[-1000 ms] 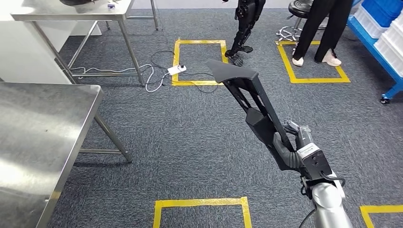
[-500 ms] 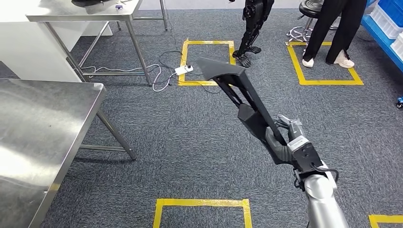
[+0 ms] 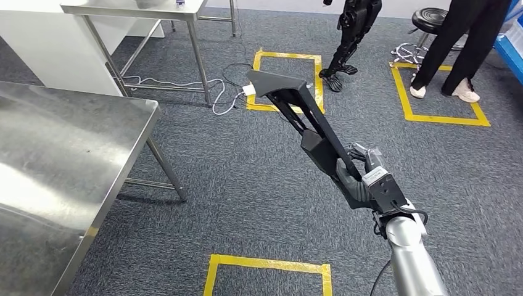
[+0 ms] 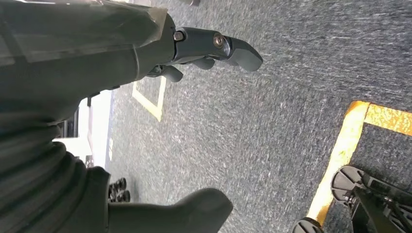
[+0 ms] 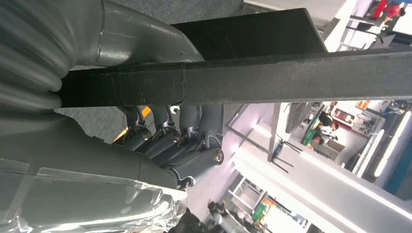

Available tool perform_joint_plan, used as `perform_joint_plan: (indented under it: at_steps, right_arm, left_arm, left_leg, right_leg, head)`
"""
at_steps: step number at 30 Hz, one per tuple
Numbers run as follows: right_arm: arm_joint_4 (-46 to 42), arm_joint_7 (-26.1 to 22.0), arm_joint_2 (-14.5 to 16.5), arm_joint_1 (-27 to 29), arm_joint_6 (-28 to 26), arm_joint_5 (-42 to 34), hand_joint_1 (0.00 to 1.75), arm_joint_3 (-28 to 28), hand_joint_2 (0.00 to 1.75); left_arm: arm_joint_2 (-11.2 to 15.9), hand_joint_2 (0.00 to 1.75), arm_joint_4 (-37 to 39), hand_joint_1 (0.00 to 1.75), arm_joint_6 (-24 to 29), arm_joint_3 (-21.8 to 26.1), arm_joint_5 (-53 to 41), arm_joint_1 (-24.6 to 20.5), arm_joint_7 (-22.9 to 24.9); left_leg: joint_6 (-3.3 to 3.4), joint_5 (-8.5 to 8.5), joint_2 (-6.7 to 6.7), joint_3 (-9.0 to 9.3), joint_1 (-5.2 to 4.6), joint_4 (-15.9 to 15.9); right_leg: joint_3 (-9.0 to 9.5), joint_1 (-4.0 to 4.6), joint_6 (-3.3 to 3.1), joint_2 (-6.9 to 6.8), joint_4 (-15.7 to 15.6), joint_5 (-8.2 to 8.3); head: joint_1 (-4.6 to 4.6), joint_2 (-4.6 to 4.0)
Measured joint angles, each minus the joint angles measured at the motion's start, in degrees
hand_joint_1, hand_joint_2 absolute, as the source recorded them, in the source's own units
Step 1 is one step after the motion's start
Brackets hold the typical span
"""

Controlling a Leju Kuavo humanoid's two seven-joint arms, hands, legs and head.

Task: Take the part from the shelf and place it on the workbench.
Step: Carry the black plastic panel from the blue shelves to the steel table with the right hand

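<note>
Part [image 3: 308, 126] is long, black and strutted with a flat wedge head; my right hand [image 3: 364, 182] wraps its fingers [image 5: 194, 141] round the lower end. Steel counter [image 3: 74, 154] edge lies well apart across carpet, and my left hand [image 4: 145, 48] hangs with fingers spread, holding nothing.

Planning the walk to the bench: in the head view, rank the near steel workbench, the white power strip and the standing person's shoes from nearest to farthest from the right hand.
1. Steel workbench, to the left.
2. White power strip, ahead of the right hand, beyond the part's tip.
3. Person's shoes, ahead and to the right.
The last two are close to call.
</note>
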Motion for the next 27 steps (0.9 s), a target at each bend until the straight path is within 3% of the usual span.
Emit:
perform_joint_plan:
  at_steps: [2,4,7,9,12,13,14,15,18,20,24,25,27]
  right_arm:
    - [0.32,-0.24,-0.38,0.00,-0.28,-0.43,1.75,0.03,1.75]
    - [0.47,-0.43,-0.79,0.04,-0.52,-0.92,1.75,0.02,1.75]
    - [0.62,-0.55,-1.40,0.29,-0.72,-1.89,1.75,-0.18,1.75]
    - [0.63,-0.71,-1.78,0.42,-0.68,-2.55,1.75,-0.37,1.75]
    - [0.68,-1.05,-2.41,0.87,-0.51,-3.22,1.75,-0.87,1.75]
    - [0.73,-1.14,-2.57,1.14,-0.50,-3.35,1.75,-0.98,1.75]
    - [0.78,-1.24,-2.72,1.45,-0.52,-3.47,1.75,-1.03,1.75]
    - [0.81,-1.36,-2.82,1.75,-0.57,-3.59,1.75,-1.05,1.75]
    - [0.82,-1.66,-3.00,2.31,-0.87,-3.95,1.75,-1.15,1.75]
    - [0.81,-1.74,-3.15,2.53,-1.21,-4.11,1.75,-1.33,1.75]
    - [0.55,-1.86,-3.33,3.23,-1.52,-4.22,1.75,-1.52,1.75]
    - [0.44,-1.90,-3.39,3.35,-1.55,-4.25,1.75,-1.65,1.75]
    - [0.35,-1.95,-3.52,3.69,-1.59,-4.31,1.75,-2.13,1.75]
  left_arm:
    - [0.01,1.75,0.00,0.00,-0.18,-0.01,-0.02,0.02,-0.03]
    - [0.11,1.75,0.03,0.00,-0.44,-0.04,-0.08,0.04,-0.05]
    - [0.28,1.75,0.08,0.00,-0.68,-0.13,-0.27,0.26,-0.06]
    - [0.40,1.75,0.10,0.00,-0.72,-0.20,-0.40,0.41,-0.06]
    - [0.53,1.75,0.11,0.00,-0.84,-0.23,-0.51,0.42,-0.06]
    - [0.56,1.75,0.11,0.00,-0.91,-0.24,-0.52,0.43,-0.05]
    - [0.59,1.75,0.11,0.00,-0.98,-0.25,-0.52,0.45,-0.05]
    - [0.63,1.75,0.11,0.00,-1.04,-0.26,-0.52,0.46,-0.04]
    - [0.92,1.75,0.11,0.00,-1.13,-0.31,-0.52,0.41,-0.04]
    - [1.14,1.75,0.11,0.00,-1.21,-0.41,-0.52,0.32,-0.05]
    - [1.44,1.75,0.10,0.00,-1.36,-0.78,-0.52,0.29,-0.04]
    - [1.51,1.75,0.10,0.00,-1.39,-0.87,-0.52,0.27,-0.04]
    - [1.62,1.75,0.09,0.00,-1.53,-1.04,-0.52,0.24,-0.04]
  left_leg:
    - [-0.37,-0.25,-0.77,0.00,0.08,0.42]
    - [-0.98,-0.63,-1.34,-0.32,-0.05,1.05]
    - [-1.66,-0.75,-1.65,-0.76,-0.01,1.30]
    - [-2.19,-1.92,-0.73,-1.41,0.20,2.87]
    - [-2.92,-7.23,1.06,-6.05,0.44,12.84]
    - [-3.03,-8.54,1.22,-7.85,0.51,16.41]
    - [-3.04,-8.78,1.29,-8.82,0.55,18.20]
    - [-2.96,-7.89,1.37,-8.65,0.56,17.71]
    - [-2.16,-2.60,2.46,-2.88,0.32,6.51]
    - [-1.66,-1.53,3.06,-0.67,-0.11,2.12]
    - [-0.43,-0.92,2.30,0.07,-0.24,0.54]
    - [-0.09,-0.61,2.11,0.38,-0.11,0.07]
    - [0.27,-0.40,1.58,0.57,-0.09,-0.22]
  right_leg:
    - [3.73,-0.43,0.98,0.47,-8.04,3.33]
    - [6.25,-0.56,0.92,1.06,-13.26,5.14]
    - [6.47,-0.37,-0.13,1.04,-13.81,5.50]
    - [6.57,-0.54,-0.77,0.78,-13.95,5.66]
    - [6.69,-0.42,-1.47,0.13,-14.01,5.60]
    - [6.70,-0.31,-1.54,-0.14,-14.01,5.55]
    - [6.72,-0.22,-1.59,-0.40,-14.01,5.51]
    - [6.78,-0.15,-1.63,-0.65,-14.01,5.47]
    - [7.01,0.13,-1.59,-1.18,-13.99,5.35]
    - [7.03,0.35,-1.32,-1.51,-14.02,5.23]
    - [6.79,0.31,-0.41,-1.54,-13.44,4.66]
    - [5.95,0.31,-0.45,-1.08,-11.57,3.68]
    - [2.66,0.18,-0.72,-0.21,-4.61,0.51]
  head:
    - [0.02,-0.01]
    - [0.13,0.00]
    - [0.04,0.01]
    - [-0.10,0.00]
    - [-0.32,0.01]
    - [-0.32,0.01]
    - [-0.32,0.01]
    - [-0.33,0.00]
    - [-0.32,-0.01]
    - [-0.29,0.00]
    - [-0.25,0.00]
    - [-0.20,0.00]
    - [-0.05,-0.01]
